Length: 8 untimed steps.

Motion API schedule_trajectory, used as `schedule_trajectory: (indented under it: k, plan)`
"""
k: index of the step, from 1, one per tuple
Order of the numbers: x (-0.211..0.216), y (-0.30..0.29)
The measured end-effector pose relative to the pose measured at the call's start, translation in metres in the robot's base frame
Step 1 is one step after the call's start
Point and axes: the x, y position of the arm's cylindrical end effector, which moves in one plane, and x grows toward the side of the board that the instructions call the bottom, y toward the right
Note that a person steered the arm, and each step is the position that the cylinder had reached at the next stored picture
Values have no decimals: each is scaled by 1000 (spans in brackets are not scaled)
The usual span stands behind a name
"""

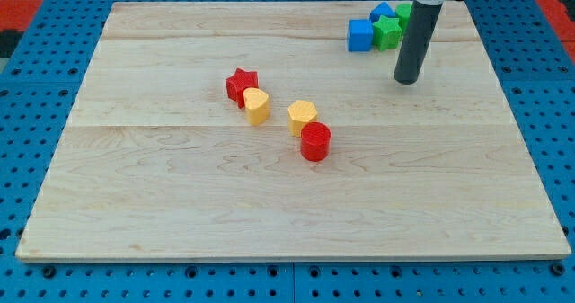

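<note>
My tip rests on the wooden board at the view's upper right, touching no block. Nearest to it, just up and to the left, lies a green star block. A blue cube sits left of the star, and a blue block stands behind it. A green block peeks out beside the rod. Near the board's middle, a red star touches a yellow heart block. Further right, a yellow hexagonal block touches a red cylinder.
The board lies on a blue perforated table. A red surface shows at the view's top left corner and another at the top right.
</note>
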Motion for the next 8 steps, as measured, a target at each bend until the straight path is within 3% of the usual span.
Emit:
schedule_trajectory:
  k: [4,7,8]
  plan:
    - [1,4]
    - [73,-17]
    - [85,-66]
